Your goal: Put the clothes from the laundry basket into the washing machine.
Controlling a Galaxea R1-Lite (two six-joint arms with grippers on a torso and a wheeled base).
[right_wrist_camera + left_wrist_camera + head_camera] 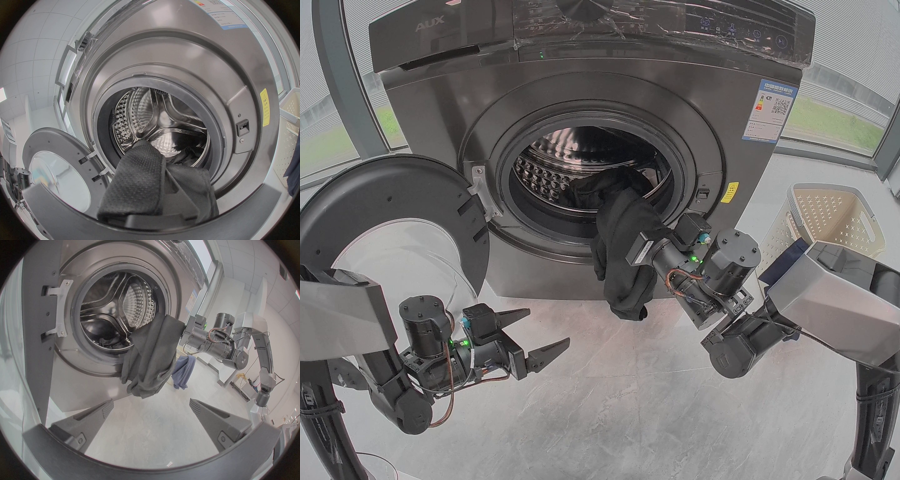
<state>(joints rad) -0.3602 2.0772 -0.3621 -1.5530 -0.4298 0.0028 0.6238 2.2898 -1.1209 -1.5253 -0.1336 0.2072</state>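
Handling: the black garment (622, 250) is judged soft, light and limp. It is held in the right tool (642, 247), which is closed on it, at 5 o'clock of the washing machine (587, 94) opening. The left tool (549, 326) is spread. Bunched folds should be gripped.

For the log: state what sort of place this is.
Probably a laundry area: a front-loading washing machine with its door open, a dark garment hanging from the right gripper in front of the opening, and a laundry basket beside it.
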